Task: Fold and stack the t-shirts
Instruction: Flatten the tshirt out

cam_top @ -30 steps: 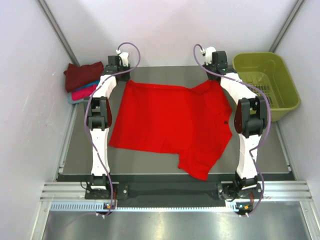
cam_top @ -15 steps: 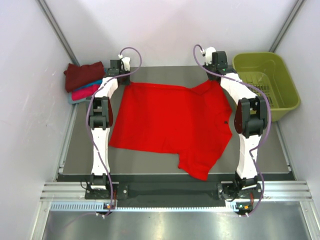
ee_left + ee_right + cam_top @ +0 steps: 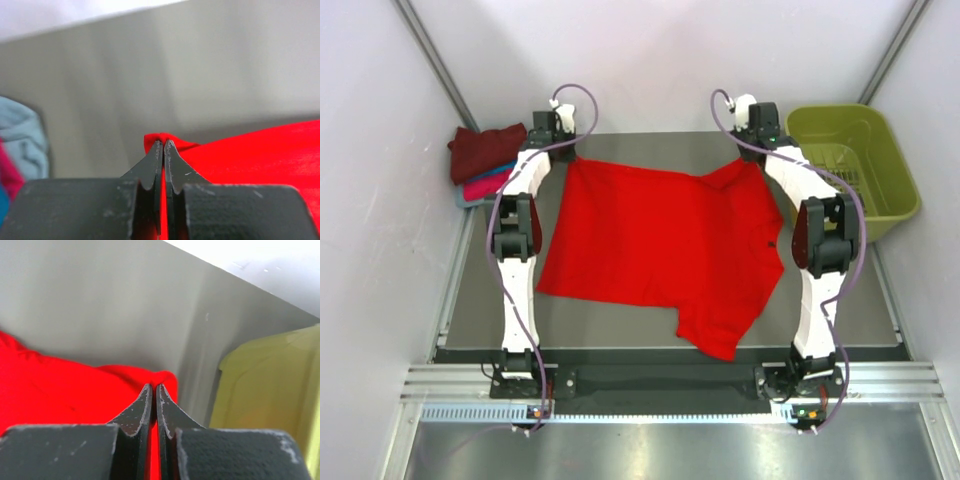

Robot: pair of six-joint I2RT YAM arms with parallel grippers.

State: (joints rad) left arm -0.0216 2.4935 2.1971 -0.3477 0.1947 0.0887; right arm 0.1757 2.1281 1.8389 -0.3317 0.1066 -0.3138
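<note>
The bright red t-shirt (image 3: 660, 240) lies spread on the grey table, one sleeve hanging toward the near edge. My left gripper (image 3: 567, 152) is shut on its far left corner; the wrist view shows red cloth (image 3: 240, 155) pinched between the closed jaws of the left gripper (image 3: 163, 144). My right gripper (image 3: 757, 150) is shut on the far right corner; its wrist view shows red cloth (image 3: 60, 385) clamped between the jaws of the right gripper (image 3: 153, 388). A stack of folded shirts, maroon (image 3: 485, 148) on top of magenta-pink, teal and pale blue, sits at the far left.
The olive-green plastic basket (image 3: 852, 165) stands at the far right, also in the right wrist view (image 3: 270, 390). White walls enclose the table on three sides. The pale blue folded shirt (image 3: 20, 135) shows at the left of the left wrist view.
My left gripper has closed on the shirt's far left corner. The right gripper has barely moved. The shirt's far edge stays stretched between them.
</note>
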